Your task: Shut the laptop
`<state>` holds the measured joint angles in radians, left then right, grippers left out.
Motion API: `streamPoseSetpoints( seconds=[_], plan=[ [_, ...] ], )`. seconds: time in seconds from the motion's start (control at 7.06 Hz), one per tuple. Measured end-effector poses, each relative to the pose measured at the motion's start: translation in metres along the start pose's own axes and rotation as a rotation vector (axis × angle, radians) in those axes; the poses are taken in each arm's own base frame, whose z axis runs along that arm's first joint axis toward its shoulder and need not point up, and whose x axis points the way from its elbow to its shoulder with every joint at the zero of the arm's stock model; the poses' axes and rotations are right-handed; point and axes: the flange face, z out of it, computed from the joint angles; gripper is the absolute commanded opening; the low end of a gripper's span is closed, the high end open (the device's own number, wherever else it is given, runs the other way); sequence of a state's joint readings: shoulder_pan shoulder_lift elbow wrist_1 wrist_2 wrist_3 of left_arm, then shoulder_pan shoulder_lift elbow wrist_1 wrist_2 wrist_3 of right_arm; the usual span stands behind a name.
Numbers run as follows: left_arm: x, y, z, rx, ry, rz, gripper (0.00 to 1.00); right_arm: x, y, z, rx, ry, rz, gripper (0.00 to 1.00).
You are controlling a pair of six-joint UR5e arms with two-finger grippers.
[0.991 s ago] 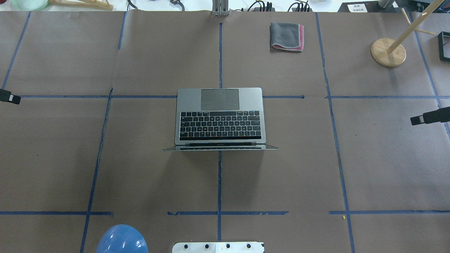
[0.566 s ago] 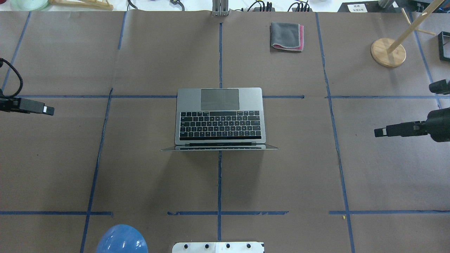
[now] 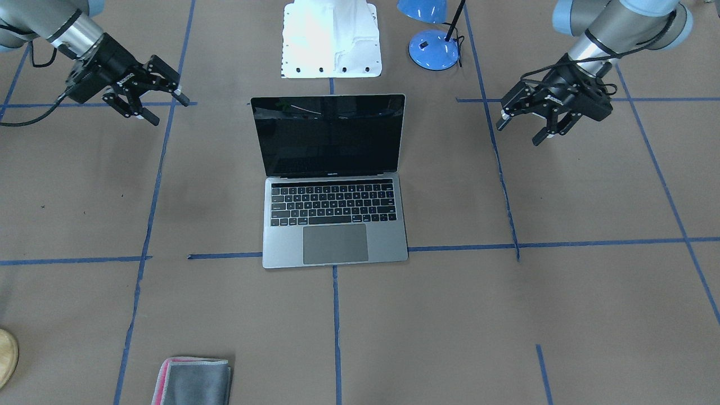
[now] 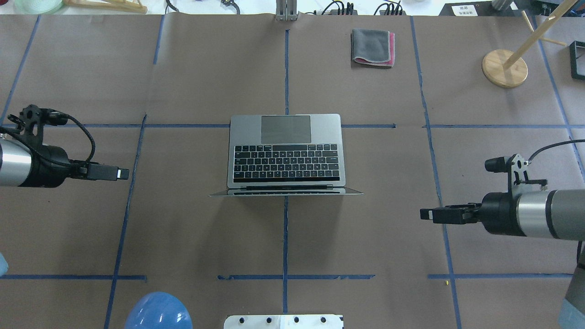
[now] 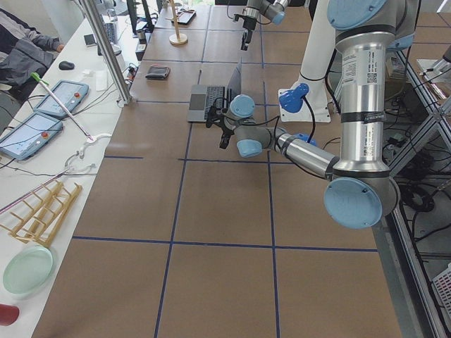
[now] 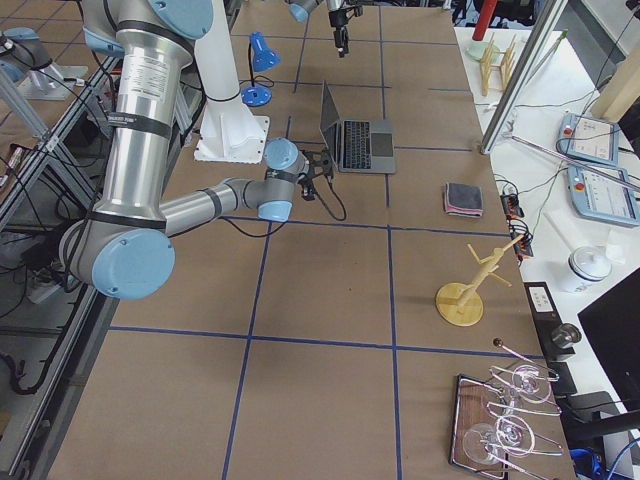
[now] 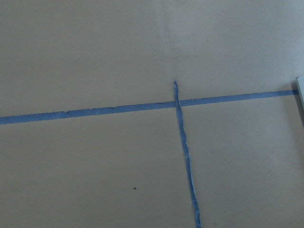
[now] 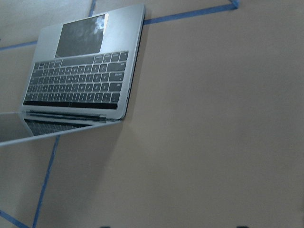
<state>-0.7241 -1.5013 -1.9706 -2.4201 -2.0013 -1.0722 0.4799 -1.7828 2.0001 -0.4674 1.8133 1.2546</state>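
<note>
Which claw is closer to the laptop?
The right claw, on the front view's left: its gap to the laptop is smaller than the left claw's.

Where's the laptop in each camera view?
Front-facing: laptop centre, screen toward the top.
Overhead: laptop centre, trackpad toward the top.
Exterior left: laptop upper middle.
Exterior right: laptop upper middle.
Left wrist: only a pale sliver at the right edge, maybe its corner.
Right wrist: laptop upper left.
Landmark: folded grey cloth, beyond the trackpad end in all four exterior views.

Left claw [image 3: 518, 133], right claw [image 3: 169, 111] nearer laptop [image 3: 334, 225]
</note>
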Motion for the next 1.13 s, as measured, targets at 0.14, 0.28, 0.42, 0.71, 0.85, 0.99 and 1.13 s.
streamPoseSetpoints(
  seconds=[0.14,0.28,0.42,0.71,0.85,0.99,1.13],
  plan=[
    [0.019,0.015,0.011,-0.007,0.013,0.027,0.67,-0.017,0.027,0.017,0.013,-0.005,-0.026,0.67],
    [0.034,0.032,0.025,-0.014,0.017,0.052,0.31,-0.033,0.05,0.029,0.023,-0.013,-0.046,0.47],
    [0.048,0.048,0.038,-0.017,0.019,0.071,0.16,-0.047,0.065,0.034,0.03,-0.031,-0.054,0.32],
    [0.083,0.069,0.059,0.003,0.044,0.048,0.05,-0.079,0.068,0.035,0.061,-0.092,-0.025,0.17],
    [0.107,0.074,0.067,0.023,0.071,0.013,0.05,-0.098,0.066,0.039,0.103,-0.122,0.0,0.14],
    [0.124,0.076,0.072,0.041,0.091,-0.022,0.03,-0.114,0.066,0.044,0.159,-0.136,0.016,0.07],
    [0.139,0.079,0.075,0.064,0.106,-0.05,0.0,-0.124,0.067,0.048,0.21,-0.142,0.028,0.03]
  ],
)
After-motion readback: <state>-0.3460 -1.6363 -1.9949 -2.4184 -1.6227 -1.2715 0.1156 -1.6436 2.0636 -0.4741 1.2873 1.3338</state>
